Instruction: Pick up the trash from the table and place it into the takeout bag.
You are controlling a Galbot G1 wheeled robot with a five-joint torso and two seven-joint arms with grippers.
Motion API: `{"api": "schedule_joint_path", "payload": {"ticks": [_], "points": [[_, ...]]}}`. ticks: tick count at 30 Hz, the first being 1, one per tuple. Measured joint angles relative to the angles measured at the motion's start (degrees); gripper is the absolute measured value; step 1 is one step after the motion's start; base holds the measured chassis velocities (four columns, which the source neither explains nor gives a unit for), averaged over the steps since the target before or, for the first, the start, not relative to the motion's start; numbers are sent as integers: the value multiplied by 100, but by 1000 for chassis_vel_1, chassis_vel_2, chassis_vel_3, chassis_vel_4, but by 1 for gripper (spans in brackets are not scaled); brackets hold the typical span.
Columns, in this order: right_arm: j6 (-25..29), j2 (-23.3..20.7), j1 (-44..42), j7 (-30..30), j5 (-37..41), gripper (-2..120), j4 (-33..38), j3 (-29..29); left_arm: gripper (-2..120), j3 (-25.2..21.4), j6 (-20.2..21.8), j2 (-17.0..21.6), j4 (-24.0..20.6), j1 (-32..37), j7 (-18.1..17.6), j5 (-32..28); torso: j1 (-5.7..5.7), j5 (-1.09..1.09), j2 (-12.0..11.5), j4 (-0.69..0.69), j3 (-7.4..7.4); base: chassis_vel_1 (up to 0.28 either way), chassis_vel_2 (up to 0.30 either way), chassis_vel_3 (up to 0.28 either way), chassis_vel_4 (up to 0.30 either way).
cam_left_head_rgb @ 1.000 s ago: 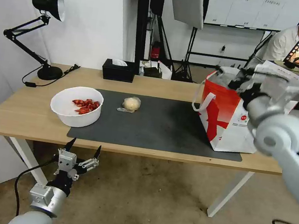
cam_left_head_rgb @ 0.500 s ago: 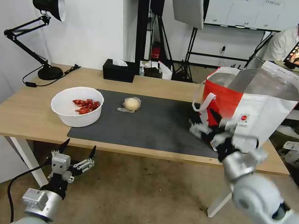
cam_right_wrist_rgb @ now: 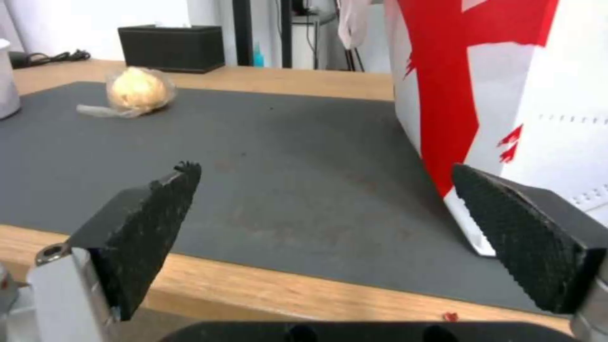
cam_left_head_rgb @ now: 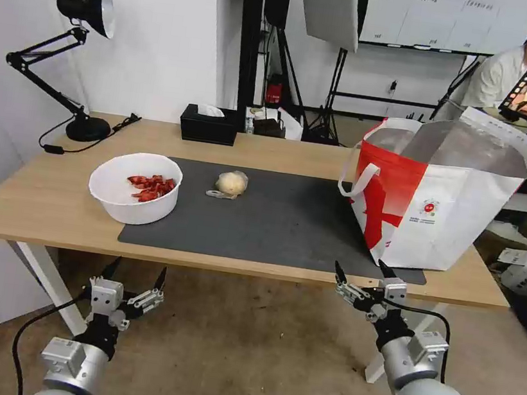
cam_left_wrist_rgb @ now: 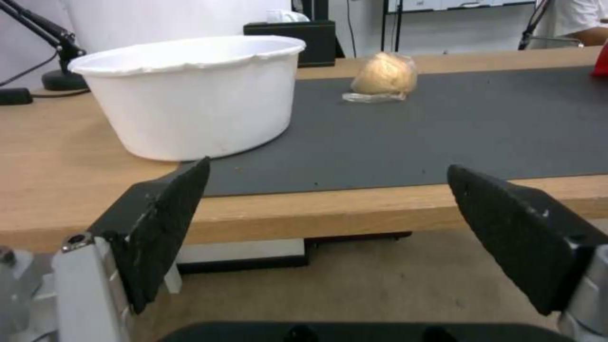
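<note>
Both grippers hang empty with fingers spread wide, just in front of the near edge of the desk point(cam_left_head_rgb: 49, 202), wrists angled up: the left gripper point(cam_left_head_rgb: 138, 266) before the white bowl point(cam_left_head_rgb: 135, 187) of red scraps, the right gripper point(cam_left_head_rgb: 360, 272) before the takeout bag point(cam_left_head_rgb: 450, 209). The bag stands upright at the right end of the grey mat point(cam_left_head_rgb: 273, 218). The wrapped beige lump point(cam_left_head_rgb: 231, 183) lies on the mat just right of the bowl, well apart from the bag.

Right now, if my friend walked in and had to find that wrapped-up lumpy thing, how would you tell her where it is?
Look at the long wooden table and its dark grey mat. Near the mat's far edge, between the white bowl and the red-and-white takeout bag, lies the plastic-wrapped beige lump. It is the only round, pale yellowish thing in clear wrap.
</note>
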Motion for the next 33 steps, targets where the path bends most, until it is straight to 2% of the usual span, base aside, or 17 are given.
{"api": "schedule_joint_path", "payload": {"ticks": [33], "points": [[-11, 145, -275, 7, -118, 100, -40, -103, 100, 12, -5, -9, -65, 56, 1, 9, 0, 0, 0, 0, 0, 0, 0, 0, 0]]}}
